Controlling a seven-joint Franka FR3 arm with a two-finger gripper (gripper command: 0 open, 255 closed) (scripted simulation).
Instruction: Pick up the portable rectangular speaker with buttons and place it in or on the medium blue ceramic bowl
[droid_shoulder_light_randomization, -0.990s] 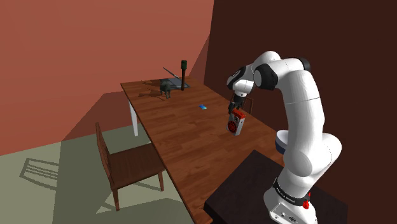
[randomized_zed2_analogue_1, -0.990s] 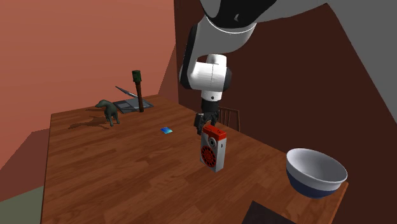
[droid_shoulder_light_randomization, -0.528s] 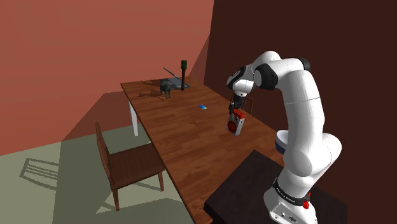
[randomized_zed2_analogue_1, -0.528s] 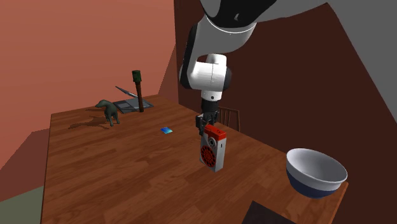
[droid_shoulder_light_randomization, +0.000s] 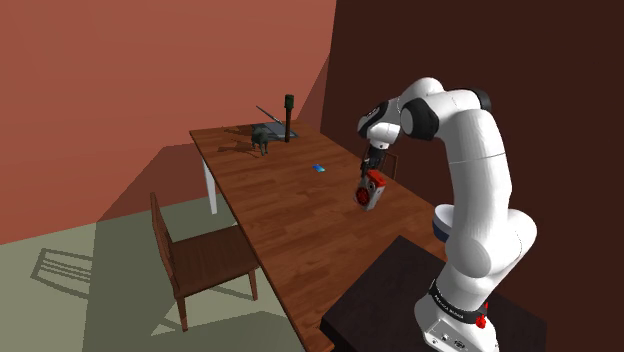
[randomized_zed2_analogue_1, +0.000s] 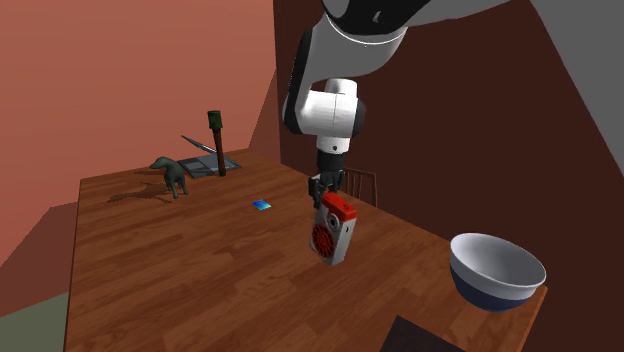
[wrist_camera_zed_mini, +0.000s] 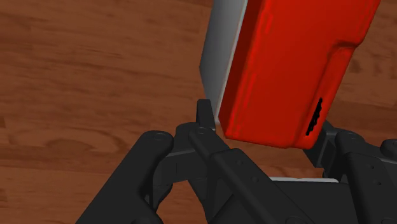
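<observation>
The all-black two-finger gripper points straight down over the brown, wood-grained plank table. Its jaws are closed narrowly on the red upper end of the boxy rectangular speaker, one finger pressed to each side. The speaker has a glossy red cap, a pale grey body and a round red grille on its face. It hangs tilted above the tabletop, with its lower end swung toward seven o'clock in the second exterior view. In the wrist view the gripper clasps the smooth red shell of the speaker over the wood grain. The round bowl, white inside and dark blue outside, sits at the table's edge at four o'clock from the speaker, well apart from it. A small flat blue piece lies at ten o'clock, and a dark green dinosaur figure stands farther along the same line.
</observation>
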